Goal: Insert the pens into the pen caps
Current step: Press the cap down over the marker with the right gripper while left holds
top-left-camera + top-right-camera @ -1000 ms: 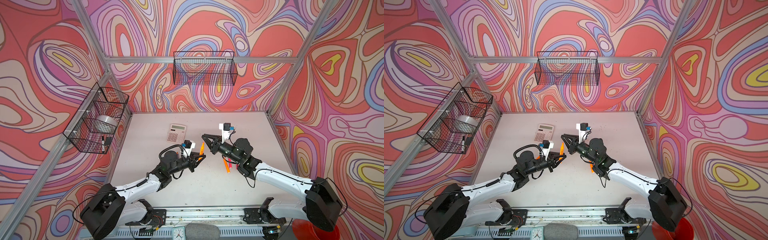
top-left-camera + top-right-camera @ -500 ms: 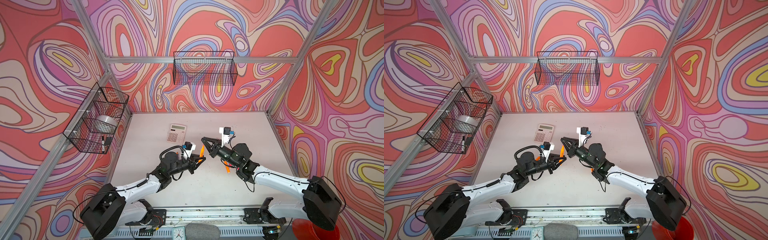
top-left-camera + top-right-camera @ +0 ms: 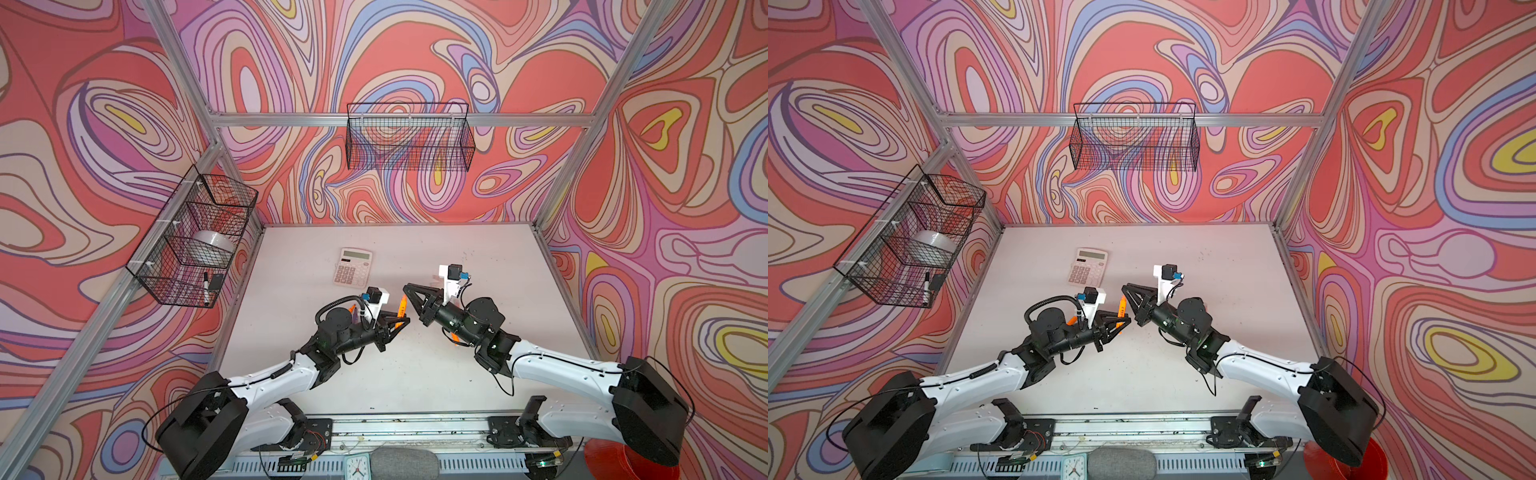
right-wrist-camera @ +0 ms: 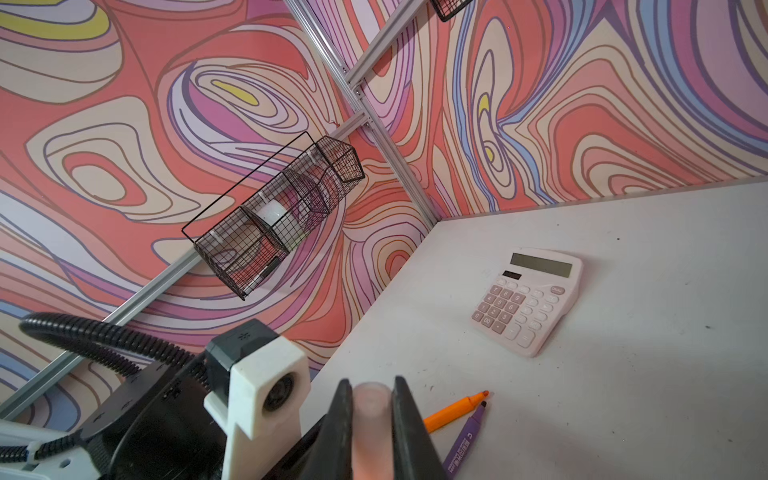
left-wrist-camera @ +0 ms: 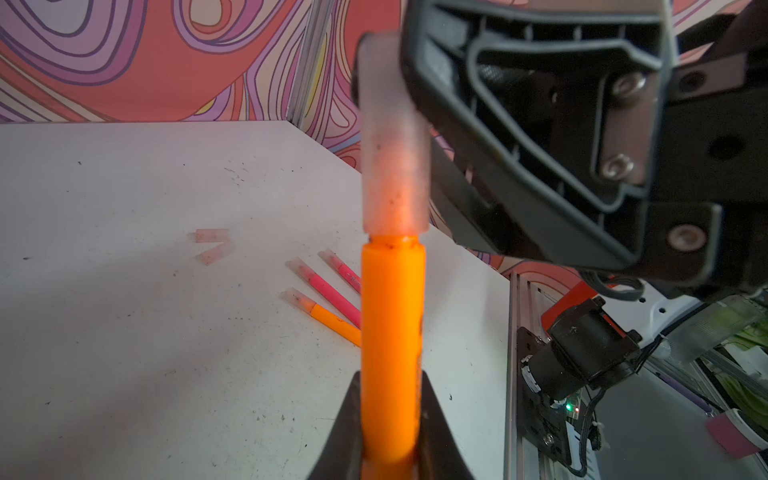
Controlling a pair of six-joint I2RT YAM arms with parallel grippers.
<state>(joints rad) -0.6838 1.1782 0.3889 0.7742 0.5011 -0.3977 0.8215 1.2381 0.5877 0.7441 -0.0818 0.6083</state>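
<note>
Count: six pens and six caps. The left gripper (image 5: 390,376) is closed tight on one slim orange plastic pen (image 5: 392,311), clamping its lower barrel, and the rest stands out beyond the fingertips. The right gripper (image 4: 372,386) is closed tight on one stubby translucent pinkish cap (image 5: 392,166). That cap sits in line on the held pen's tip end. Its open rim is against the barrel shoulder and orange shows through its lower part. Both grippers meet above the middle of the white table (image 3: 415,374), in front of a pink calculator (image 3: 352,267). Three capped pens lie close together on the table under the right arm: a pink capped pen (image 5: 328,291), a second pink capped pen (image 5: 343,270) and an orange capped pen (image 5: 328,318). Near them lie one loose pale cap (image 5: 212,235) and another loose pale cap (image 5: 214,253) just beside it. By the left arm an uncapped orange pen (image 4: 455,411) and an uncapped purple pen (image 4: 467,436) lie side by side with their tips close together. Against the view one second earlier, the right gripper has moved in toward the left gripper. The gap then visible between cap and pen tip is closed. The left gripper holds much the same place.
</note>
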